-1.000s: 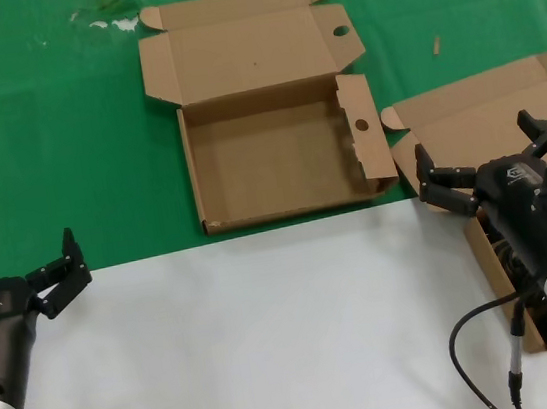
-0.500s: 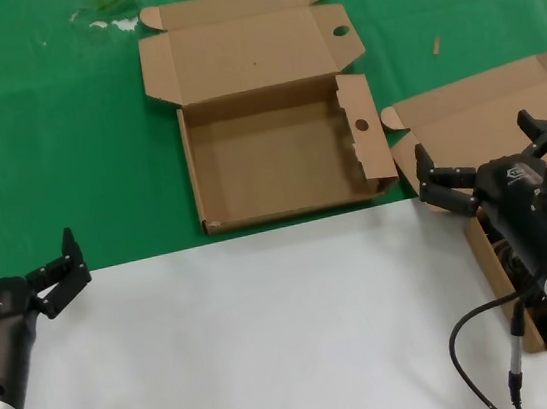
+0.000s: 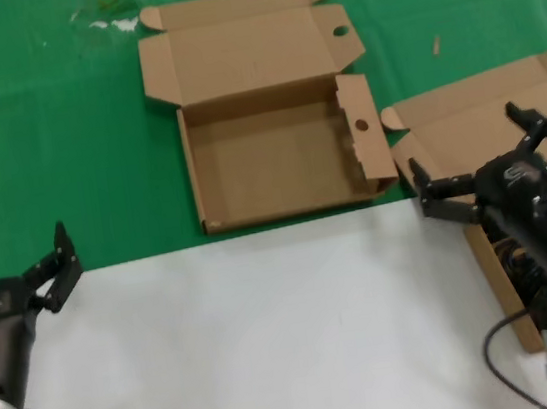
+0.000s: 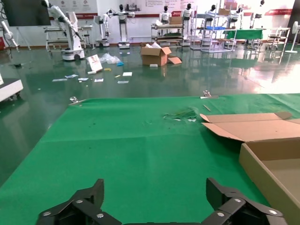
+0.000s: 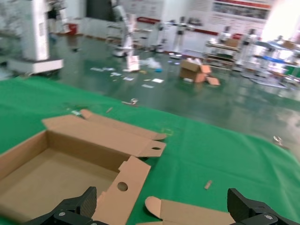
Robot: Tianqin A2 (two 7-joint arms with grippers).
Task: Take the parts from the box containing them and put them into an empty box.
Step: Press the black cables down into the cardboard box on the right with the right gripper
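The empty box with round holes in its flaps lies open on the green mat at centre. It also shows in the right wrist view and at the edge of the left wrist view. The plain-lidded box lies at the right, mostly hidden by my right arm. Black cables show partly inside it under the arm. My right gripper is open and empty above that box's lid; it also shows in the right wrist view. My left gripper is open and empty at the far left, also in the left wrist view.
A white sheet covers the near half of the table and the green mat the far half. My right arm's black cable loops at the lower right. White scraps lie at the mat's far edge.
My right gripper has shifted a little to the left and turned, its fingers still open over the plain-lidded box. My left gripper has begun to close, showing both fingers.
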